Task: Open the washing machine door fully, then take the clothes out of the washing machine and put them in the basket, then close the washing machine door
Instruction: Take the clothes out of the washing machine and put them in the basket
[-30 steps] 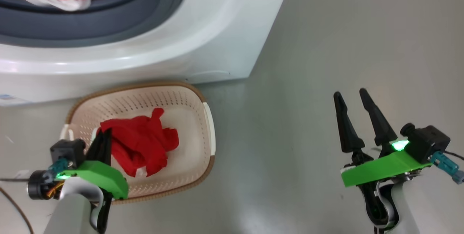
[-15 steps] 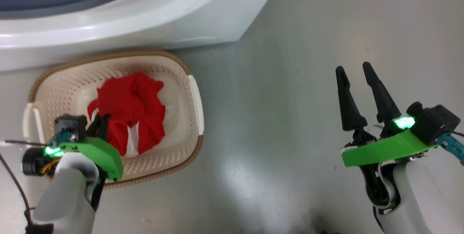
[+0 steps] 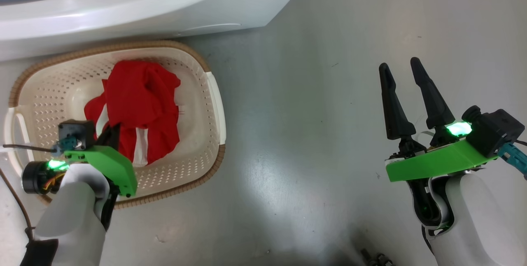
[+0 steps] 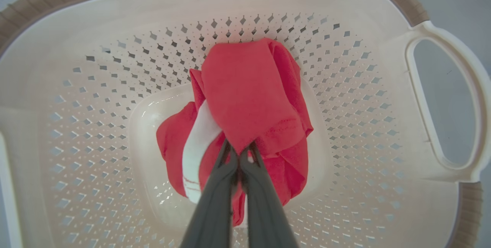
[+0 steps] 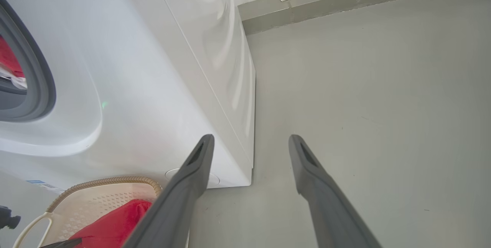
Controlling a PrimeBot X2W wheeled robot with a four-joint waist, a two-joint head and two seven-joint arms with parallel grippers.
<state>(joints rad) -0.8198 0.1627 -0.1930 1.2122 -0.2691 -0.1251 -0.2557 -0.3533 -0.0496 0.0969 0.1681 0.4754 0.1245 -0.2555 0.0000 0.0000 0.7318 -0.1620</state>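
**Mia:** In the head view, where are the red things?

**Ben:** The clothes [image 3: 140, 97] are in the basket [image 3: 45, 93], which sits on the floor [image 3: 308, 113] right by the washing machine [image 3: 144, 6]. They look soft, light and floppy. I think a thick fold is the best place to pinch them.

**Mia:** What does the left wrist view show?

**Ben:** The left end effector [image 3: 110, 136] is squeezed tight on a red fold. The rest of the clothes seem to lie on the basket's bottom.

**Mia:** And the right wrist view?

**Ben:** The right end effector [image 3: 399, 64] is spread wide over the floor and holds nothing. That view also shows more red cloth [image 5: 7, 54] inside the washing machine.
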